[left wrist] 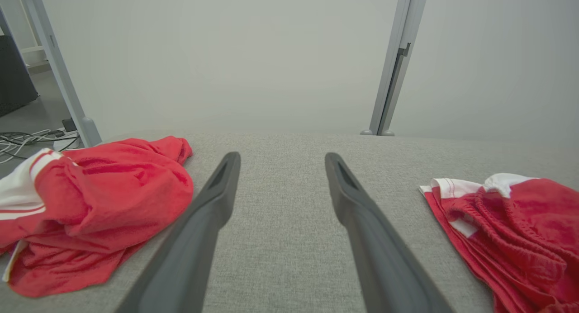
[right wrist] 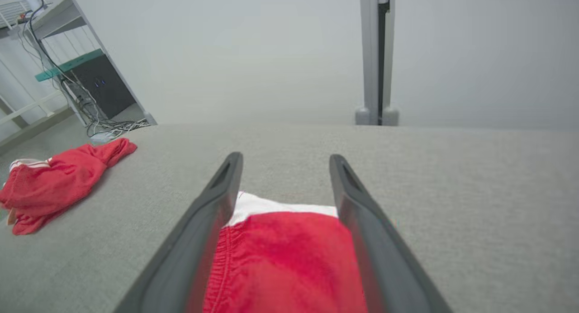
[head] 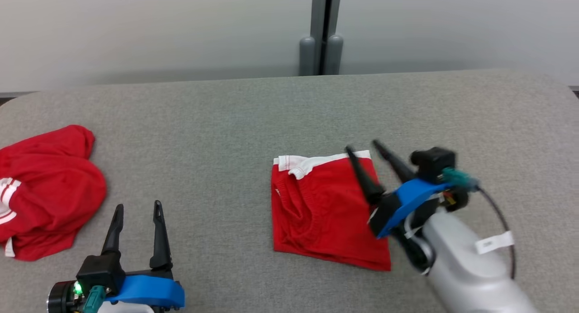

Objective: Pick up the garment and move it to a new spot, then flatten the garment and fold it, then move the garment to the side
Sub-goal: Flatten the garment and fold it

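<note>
The grey cloth-topped table [head: 253, 105] took up most of my view. Right of centre, toward the near side, lay the garment [head: 316, 209]: red shorts with a white waistband, folded into a rough square. A crumpled red heap [head: 45, 191] sat at the far left, well apart from it and partly cut off by the picture edge.

My right gripper [head: 361, 145] was over the garment's right edge, fingers spread wide and holding nothing. One finger crossed the red cloth and the other lay just past the edge. My left gripper [head: 138, 206], near left over bare table, was equally spread and empty.

I judged the garment light, soft and limp, its layers likely to slide apart if only the top one were pinched. I would take every layer together at the right edge.

My own arm hid part of the right edge. The fingers did not touch the cloth.
</note>
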### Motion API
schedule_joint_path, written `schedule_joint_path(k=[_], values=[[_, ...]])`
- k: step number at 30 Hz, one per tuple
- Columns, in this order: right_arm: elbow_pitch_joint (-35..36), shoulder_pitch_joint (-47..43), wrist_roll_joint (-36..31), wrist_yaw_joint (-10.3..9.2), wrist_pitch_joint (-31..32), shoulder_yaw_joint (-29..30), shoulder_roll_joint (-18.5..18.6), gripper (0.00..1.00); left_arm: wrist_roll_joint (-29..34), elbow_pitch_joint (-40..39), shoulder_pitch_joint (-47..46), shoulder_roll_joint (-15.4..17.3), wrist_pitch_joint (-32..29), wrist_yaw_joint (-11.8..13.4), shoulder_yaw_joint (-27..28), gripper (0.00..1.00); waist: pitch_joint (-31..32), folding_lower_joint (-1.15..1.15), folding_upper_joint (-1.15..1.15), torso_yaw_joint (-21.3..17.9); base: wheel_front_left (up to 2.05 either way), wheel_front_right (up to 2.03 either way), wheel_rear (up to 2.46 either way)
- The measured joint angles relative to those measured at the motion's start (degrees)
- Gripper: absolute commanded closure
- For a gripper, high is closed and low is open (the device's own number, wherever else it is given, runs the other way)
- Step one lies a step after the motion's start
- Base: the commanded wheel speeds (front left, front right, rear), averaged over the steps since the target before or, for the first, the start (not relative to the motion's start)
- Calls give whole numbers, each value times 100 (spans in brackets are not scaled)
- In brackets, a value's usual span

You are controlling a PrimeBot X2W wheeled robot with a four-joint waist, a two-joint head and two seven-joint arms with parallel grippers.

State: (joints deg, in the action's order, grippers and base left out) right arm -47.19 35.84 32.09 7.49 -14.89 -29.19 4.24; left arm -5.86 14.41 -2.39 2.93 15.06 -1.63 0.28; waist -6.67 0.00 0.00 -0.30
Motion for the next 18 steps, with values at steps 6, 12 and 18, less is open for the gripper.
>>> schedule_joint_path(k=[6, 12, 18], values=[[1229, -720, -737, -1, -13, 1133, 398, 0, 78, -29, 106, -1, 0, -44, 176, 0, 75, 0, 0, -223, 0, 0, 0], [2242, -1633, -1319, -1, -15, 1993, 431, 0, 157, -59, 132, -1, 0, -92, 323, 0, 132, 0, 0, -382, 0, 0, 0], [2865, -2437, -1664, -1, -14, 2447, 202, 0, 191, -38, 156, 0, 0, -103, 430, 0, 218, 0, 0, -439, 0, 0, 0]])
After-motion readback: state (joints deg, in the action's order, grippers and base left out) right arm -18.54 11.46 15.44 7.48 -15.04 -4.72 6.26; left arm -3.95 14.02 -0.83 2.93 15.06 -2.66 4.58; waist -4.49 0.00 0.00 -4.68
